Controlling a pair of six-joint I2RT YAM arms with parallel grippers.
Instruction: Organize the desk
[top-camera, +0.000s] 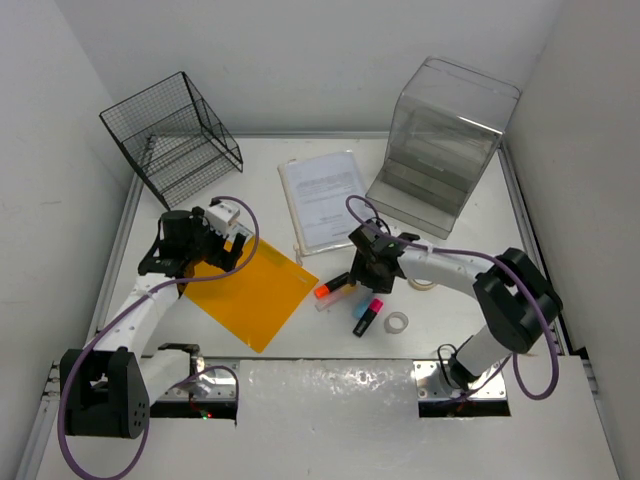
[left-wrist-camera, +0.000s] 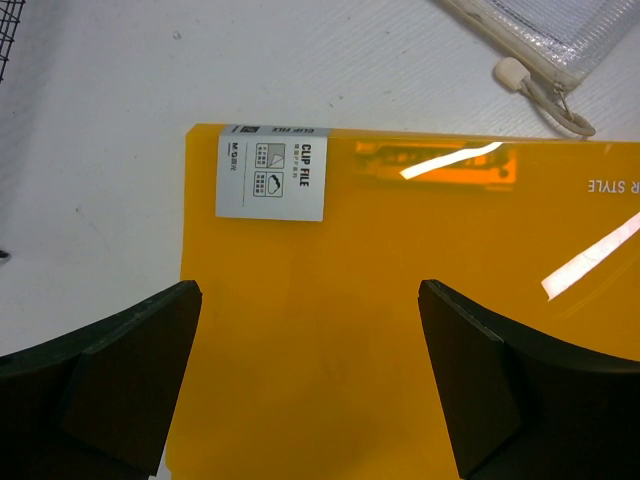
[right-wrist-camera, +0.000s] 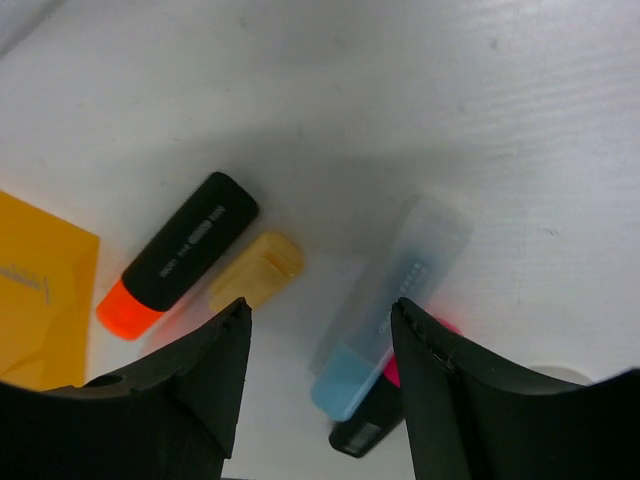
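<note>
The white desk (top-camera: 260, 160) holds an orange clip file (top-camera: 250, 290) at left centre. My left gripper (top-camera: 200, 262) hovers over the file's labelled corner (left-wrist-camera: 270, 180), jaws open wide and empty (left-wrist-camera: 310, 290). My right gripper (top-camera: 365, 275) is open and empty (right-wrist-camera: 322, 305) just above a cluster of highlighters: an orange and black one (right-wrist-camera: 180, 255), a yellow cap (right-wrist-camera: 255, 272), a clear blue-tipped one (right-wrist-camera: 395, 305) and a pink and black one (right-wrist-camera: 380, 420). The top view shows the orange one (top-camera: 330, 287) and the pink one (top-camera: 367, 317).
A black wire rack (top-camera: 175, 135) stands at the back left. A clear plastic drawer box (top-camera: 440, 140) stands at the back right. A clear zip pouch with papers (top-camera: 325, 198) lies between them. A tape roll (top-camera: 398, 323) lies right of the pink highlighter.
</note>
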